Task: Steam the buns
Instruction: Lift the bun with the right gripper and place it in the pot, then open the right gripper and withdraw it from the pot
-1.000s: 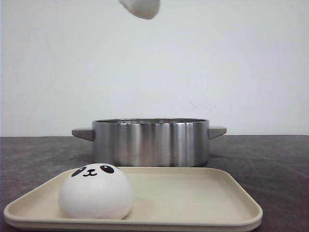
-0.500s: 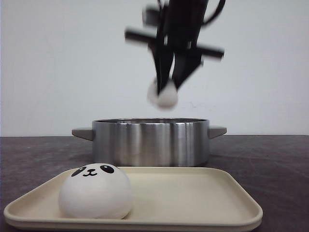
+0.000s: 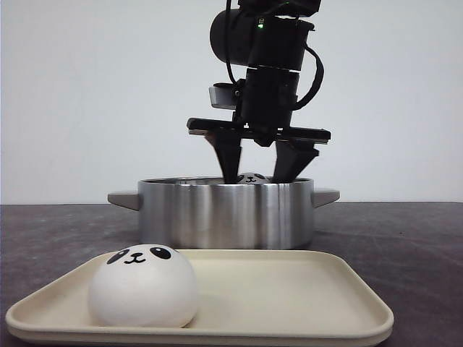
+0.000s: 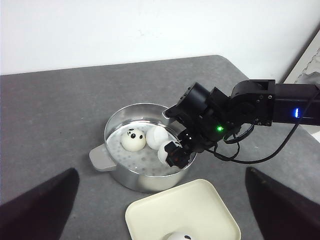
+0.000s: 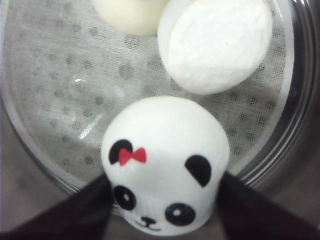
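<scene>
1. The right gripper (image 3: 257, 173) is open around a panda bun (image 5: 165, 165); both fingers are spread at its sides, face toward the wrist camera.
2. In the front view, centre frame, the released bun sits at the rim of the steel steamer pot (image 3: 226, 213), directly between the jaws, dome pointing toward the wrist.
3. Two buns already lie on the perforated liner (image 5: 60, 90): one upright (image 4: 133, 139), one flipped (image 5: 215, 45), just beyond the released bun.
4. Judgement: the bun is released; withdraw upward.
5. The fourth bun (image 3: 143, 285) rests at lower left on the beige tray (image 3: 304, 289).
6. Left gripper (image 4: 160, 220): jaws spread, holding nothing.
</scene>
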Controlling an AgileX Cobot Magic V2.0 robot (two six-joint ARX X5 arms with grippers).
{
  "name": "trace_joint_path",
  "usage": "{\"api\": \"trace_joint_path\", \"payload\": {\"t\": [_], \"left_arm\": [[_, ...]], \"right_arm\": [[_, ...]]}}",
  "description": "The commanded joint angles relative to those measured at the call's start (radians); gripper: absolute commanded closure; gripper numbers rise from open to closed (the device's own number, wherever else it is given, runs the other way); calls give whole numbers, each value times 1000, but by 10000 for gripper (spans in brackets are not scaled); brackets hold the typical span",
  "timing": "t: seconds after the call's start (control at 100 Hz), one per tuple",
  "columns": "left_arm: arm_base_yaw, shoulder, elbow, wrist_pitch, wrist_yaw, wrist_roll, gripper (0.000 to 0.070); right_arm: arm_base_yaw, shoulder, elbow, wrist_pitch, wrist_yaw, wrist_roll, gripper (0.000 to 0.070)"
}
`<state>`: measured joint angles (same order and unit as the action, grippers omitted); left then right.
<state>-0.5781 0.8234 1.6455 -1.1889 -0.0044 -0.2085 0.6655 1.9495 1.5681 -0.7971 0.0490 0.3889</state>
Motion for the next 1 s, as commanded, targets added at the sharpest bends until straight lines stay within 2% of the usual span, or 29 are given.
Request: {"api": "trace_joint_path", "payload": {"t": [0.0,0.23,0.35,0.37,0.4,0.47,0.5,0.51,0.7,0.84,0.99], "left_arm": [[-6,6,16,6,-5,10,27],[-6,6,16,-6,-5,10,27],[-6,6,-2,-13,-4,10,27],[-6,6,-10,-14,-4,10,27],[-6,6,-24,-17,-4,9,27],[-6,9,-68,-19,-2,6,27],[-6,11,-92,-20,5,2,27],[-6,12,-100,-20,8,-1,27],[-7,45,-306,21,141,-97,27],[-31,126,-451,116,269,-100,26],[-101,285,-519,164,278,-107,25]], "right_arm": [[5,16,18,0,4,-11,175],[4,16,19,-12,4,-11,155],[5,10,58,-77,4,-17,172],[5,8,70,-92,4,-27,202],[5,2,89,-114,3,-42,284],[12,-27,132,-163,4,-73,577],[18,-45,149,-178,5,-82,687],[20,-53,154,-181,5,-85,700],[84,-277,208,-155,23,-93,694],[148,-468,217,-112,77,-101,694],[183,-612,217,-103,141,-102,694]]}}
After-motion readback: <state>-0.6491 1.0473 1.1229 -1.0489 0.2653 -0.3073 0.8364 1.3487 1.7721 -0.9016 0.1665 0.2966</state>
